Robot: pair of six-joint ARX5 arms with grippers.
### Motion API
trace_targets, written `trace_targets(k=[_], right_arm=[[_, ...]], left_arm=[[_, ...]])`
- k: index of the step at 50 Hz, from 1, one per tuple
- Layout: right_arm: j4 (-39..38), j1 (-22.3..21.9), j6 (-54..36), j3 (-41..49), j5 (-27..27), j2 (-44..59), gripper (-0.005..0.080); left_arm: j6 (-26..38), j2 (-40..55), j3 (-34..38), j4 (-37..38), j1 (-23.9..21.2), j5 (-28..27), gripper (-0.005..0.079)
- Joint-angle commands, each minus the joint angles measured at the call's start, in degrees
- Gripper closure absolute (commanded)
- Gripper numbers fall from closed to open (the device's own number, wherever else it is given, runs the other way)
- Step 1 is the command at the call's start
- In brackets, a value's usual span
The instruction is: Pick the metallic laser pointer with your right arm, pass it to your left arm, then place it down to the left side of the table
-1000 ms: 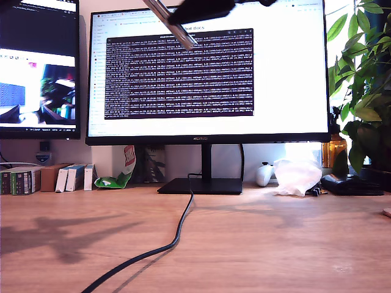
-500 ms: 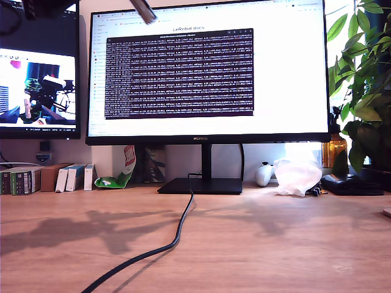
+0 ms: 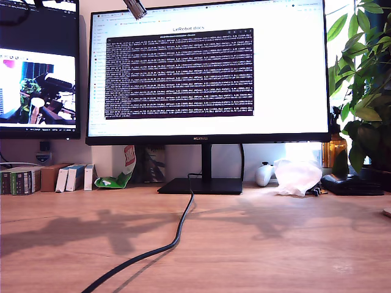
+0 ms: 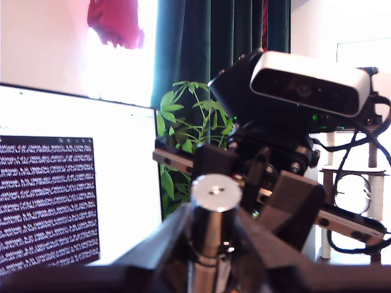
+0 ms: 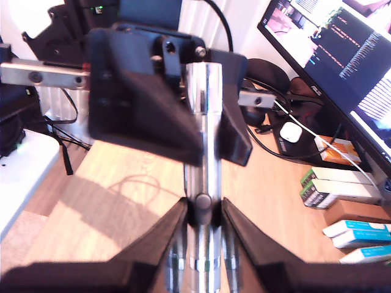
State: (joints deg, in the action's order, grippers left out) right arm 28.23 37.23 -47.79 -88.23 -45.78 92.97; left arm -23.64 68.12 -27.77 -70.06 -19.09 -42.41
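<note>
The metallic laser pointer (image 5: 204,183) is held in the air between both grippers. My second gripper (image 5: 203,210) is shut on its lower ridged part, and my first gripper (image 5: 204,122) clamps it further along with two black wedge fingers. In the first wrist view the pointer's flat round end (image 4: 215,189) stands up between my first gripper's (image 4: 211,229) fingers, with the second arm's grey camera (image 4: 308,85) right behind it. The exterior view shows only the pointer's tip (image 3: 135,8) at the top edge, high above the wooden table (image 3: 275,244). Both arms are out of that view.
A black cable (image 3: 174,235) runs across the table from the monitor stand (image 3: 201,185). A large monitor (image 3: 208,73) and a second screen (image 3: 36,67) stand behind. Small boxes (image 3: 43,179) sit at the exterior view's left, with white plastic (image 3: 297,176) and a plant (image 3: 363,79) at its right.
The pointer has moved up and towards the exterior view's left. The black gripper that held it at the top edge has gone out of that view, leaving only the tip showing.
</note>
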Motion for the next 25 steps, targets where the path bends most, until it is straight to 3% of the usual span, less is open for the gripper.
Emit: trace_targets(k=[1, 5, 13, 25], right_arm=[[-0.2, 0.3, 0.0, -0.7, -0.2, 0.4, 0.0761], [-0.2, 0.3, 0.0, -0.7, -0.2, 0.4, 0.0711], [-0.1, 0.3, 0.0, -0.7, 0.9, 0.4, 0.0484], [0.1, 0.3, 0.1, -0.7, 5.9, 0.4, 0.0374]], left_arm=[[0.1, 0.1, -0.4, -1.6, -0.2, -0.3, 0.0762], [0.1, 0.1, -0.5, -2.1, -0.2, -0.7, 0.0763], [2.3, 0.1, -0.5, -1.3, -0.2, -1.2, 0.0763], [4.1, 0.1, -0.5, -0.7, -0.2, -1.1, 0.0763]])
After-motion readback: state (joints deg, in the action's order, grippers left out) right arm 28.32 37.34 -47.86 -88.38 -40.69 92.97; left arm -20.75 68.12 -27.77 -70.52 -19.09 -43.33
